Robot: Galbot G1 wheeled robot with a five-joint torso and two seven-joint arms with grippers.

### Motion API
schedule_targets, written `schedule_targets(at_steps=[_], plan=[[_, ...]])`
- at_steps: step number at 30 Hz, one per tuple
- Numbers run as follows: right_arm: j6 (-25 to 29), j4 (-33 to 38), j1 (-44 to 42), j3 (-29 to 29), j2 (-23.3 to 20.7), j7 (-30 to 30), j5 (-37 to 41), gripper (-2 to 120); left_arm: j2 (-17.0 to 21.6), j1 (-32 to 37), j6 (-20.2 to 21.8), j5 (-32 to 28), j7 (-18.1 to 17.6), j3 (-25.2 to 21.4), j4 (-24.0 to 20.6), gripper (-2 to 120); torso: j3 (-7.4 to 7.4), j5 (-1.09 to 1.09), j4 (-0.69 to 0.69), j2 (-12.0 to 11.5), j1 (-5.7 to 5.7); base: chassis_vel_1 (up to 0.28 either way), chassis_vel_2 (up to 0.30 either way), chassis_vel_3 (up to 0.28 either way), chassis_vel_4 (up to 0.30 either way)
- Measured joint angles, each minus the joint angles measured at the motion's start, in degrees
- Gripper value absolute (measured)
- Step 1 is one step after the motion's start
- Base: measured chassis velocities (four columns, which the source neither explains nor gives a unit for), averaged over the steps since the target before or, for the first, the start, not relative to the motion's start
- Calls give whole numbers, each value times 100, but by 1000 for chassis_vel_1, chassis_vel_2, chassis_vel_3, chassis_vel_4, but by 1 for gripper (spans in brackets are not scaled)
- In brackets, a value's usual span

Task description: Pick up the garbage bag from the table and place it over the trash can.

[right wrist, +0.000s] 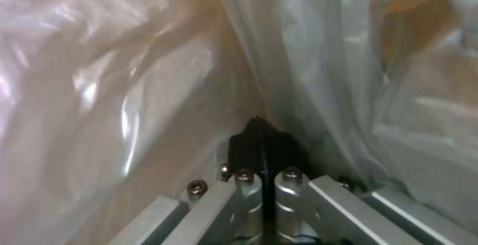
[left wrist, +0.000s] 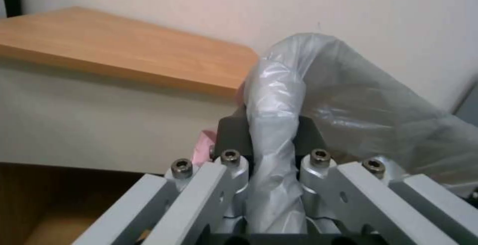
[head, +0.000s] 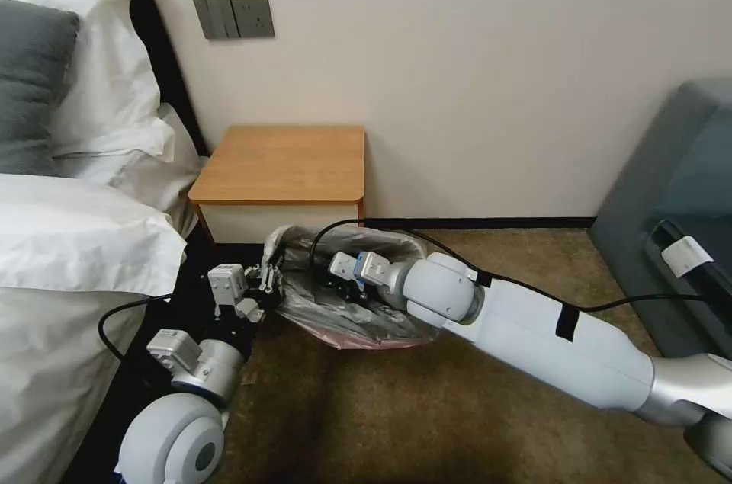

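The garbage bag [head: 347, 320], grey crinkly film with a pinkish edge, is held up, spread open in the air in front of the table [head: 282, 164]; no trash can can be made out in the head view. My left gripper [head: 267, 283] is at the bag's left side, shut on a bunched fold of film [left wrist: 274, 99], with the table top [left wrist: 124, 50] behind it. My right gripper [head: 347, 280] reaches down inside the bag's opening, shut, its tip [right wrist: 259, 133] against a crease of film. The brown carpet shows through the film.
A bed with white bedding [head: 69, 255] lies close on the left, next to my left arm. A grey sofa [head: 679, 187] stands at the right. The wall runs behind the table. Brown carpet [head: 396, 415] lies open in front of the bag.
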Motion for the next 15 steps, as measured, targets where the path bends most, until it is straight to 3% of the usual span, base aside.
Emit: schedule_targets(at_steps=[15], plan=[[0,-256,108,-202,151,-369,-577,0,-20,-5,1,37,91,39,-28,8,0,0,0,0,0,0,0,0,0]])
